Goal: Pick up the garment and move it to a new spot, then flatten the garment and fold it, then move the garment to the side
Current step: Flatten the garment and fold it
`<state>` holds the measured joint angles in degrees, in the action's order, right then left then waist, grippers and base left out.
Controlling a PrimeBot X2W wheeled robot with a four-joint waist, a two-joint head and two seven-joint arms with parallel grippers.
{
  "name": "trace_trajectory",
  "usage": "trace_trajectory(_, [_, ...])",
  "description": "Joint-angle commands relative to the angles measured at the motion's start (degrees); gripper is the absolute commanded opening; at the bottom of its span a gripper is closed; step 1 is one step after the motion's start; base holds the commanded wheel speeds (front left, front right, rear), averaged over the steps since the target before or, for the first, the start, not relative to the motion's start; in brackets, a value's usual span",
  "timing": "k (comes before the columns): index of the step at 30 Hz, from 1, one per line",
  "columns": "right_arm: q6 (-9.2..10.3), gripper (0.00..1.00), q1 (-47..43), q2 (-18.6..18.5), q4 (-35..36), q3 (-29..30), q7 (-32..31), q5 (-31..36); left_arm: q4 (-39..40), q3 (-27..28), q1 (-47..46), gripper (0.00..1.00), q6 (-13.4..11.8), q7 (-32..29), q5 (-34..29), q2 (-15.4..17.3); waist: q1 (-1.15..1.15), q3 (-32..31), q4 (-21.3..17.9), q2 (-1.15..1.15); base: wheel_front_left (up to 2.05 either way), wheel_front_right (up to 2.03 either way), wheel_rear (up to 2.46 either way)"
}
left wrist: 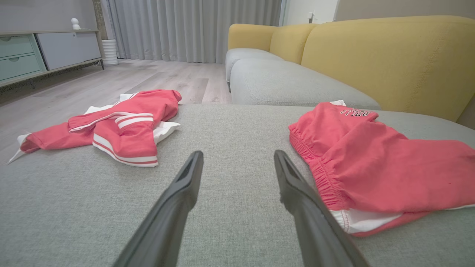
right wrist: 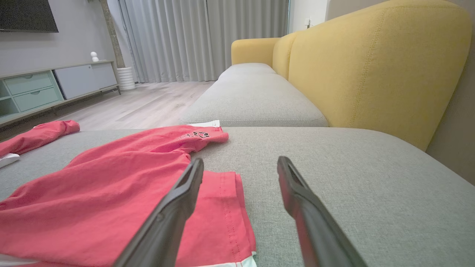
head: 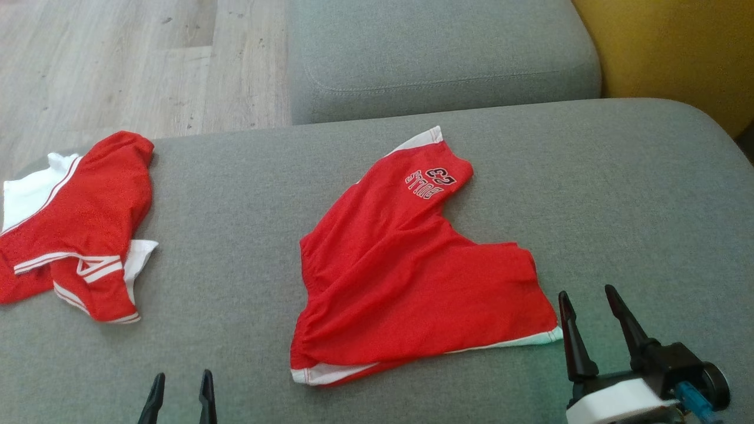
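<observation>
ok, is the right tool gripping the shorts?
No, the right tool is open, its fingers spread beside the hem corner of the red shorts on the grey cushion.

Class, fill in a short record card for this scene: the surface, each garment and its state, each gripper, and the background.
surface: grey sofa cushion
middle garment: red shorts, rumpled, unfolded, white trim, lettering at the far corner
left garment: red and white garment, bunched at the cushion's left edge
left gripper: open, empty, over bare cushion left of the shorts
right gripper: open, empty, at the shorts' right hem
background: yellow backrest, wooden floor
</observation>
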<state>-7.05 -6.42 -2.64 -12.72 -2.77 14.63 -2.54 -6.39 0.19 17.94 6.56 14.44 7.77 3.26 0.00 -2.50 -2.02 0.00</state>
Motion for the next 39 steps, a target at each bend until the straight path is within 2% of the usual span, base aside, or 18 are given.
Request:
trace_trajectory(1, [-0.44, 1.00, 2.8, -0.2, 1.5, -1.5, 0.4, -0.5, 1.5, 1.7, -1.9, 1.00, 0.1, 0.6, 0.5, -0.4, 0.00, 0.0, 0.0, 0.00, 0.00, 0.00, 0.00])
trace_trajectory(39, [-0.44, 1.00, 4.2, -0.2, 1.7, -1.9, 0.4, -1.0, -0.7, 0.5, -2.9, 1.00, 0.7, 0.6, 1.7, -0.4, 0.00, 0.7, -0.6, 0.00, 0.00, 0.00, 0.00])
